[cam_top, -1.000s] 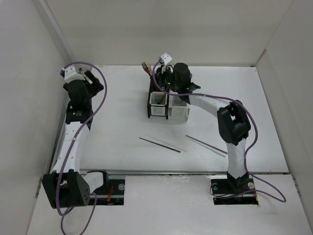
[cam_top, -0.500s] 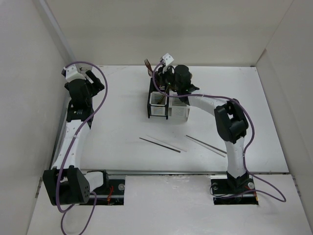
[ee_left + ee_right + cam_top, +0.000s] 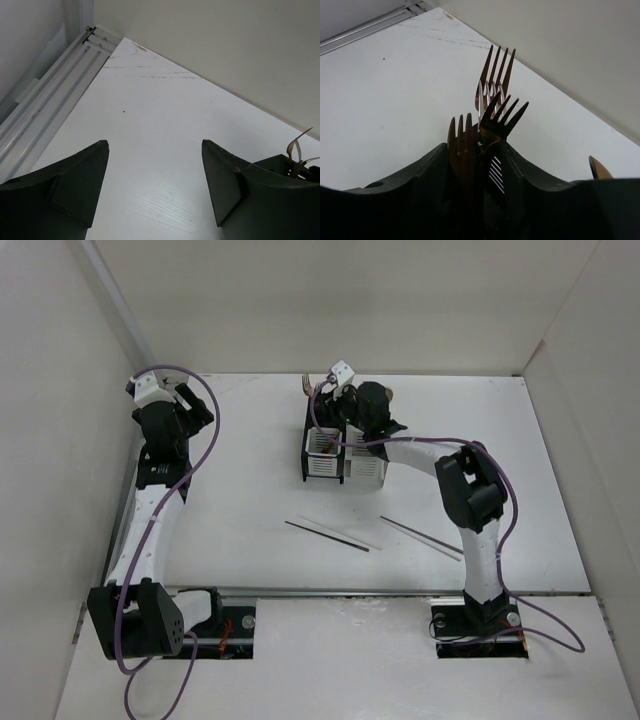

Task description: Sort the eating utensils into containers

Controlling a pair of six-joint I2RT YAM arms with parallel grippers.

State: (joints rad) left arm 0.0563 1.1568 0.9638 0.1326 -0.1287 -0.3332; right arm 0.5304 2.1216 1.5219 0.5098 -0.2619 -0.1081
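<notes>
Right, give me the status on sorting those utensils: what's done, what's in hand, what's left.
Done: several forks stand tines-up in the containers. In hand: the right claw sits over the containers with the fork handles between its fingers; whether it grips them is unclear. The left claw hangs open, holding nothing. Left: chopsticks lie on the table, not yet sorted.

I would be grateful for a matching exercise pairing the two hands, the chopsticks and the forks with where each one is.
Things:
1. left hand
2. right hand
3. chopsticks
4. forks

Places or states:
A. upright, tines up
B. lying flat on the table
C. over the caddies
D. near the table's far left corner

Pairs: 1-D, 2-C, 3-B, 4-A
</notes>
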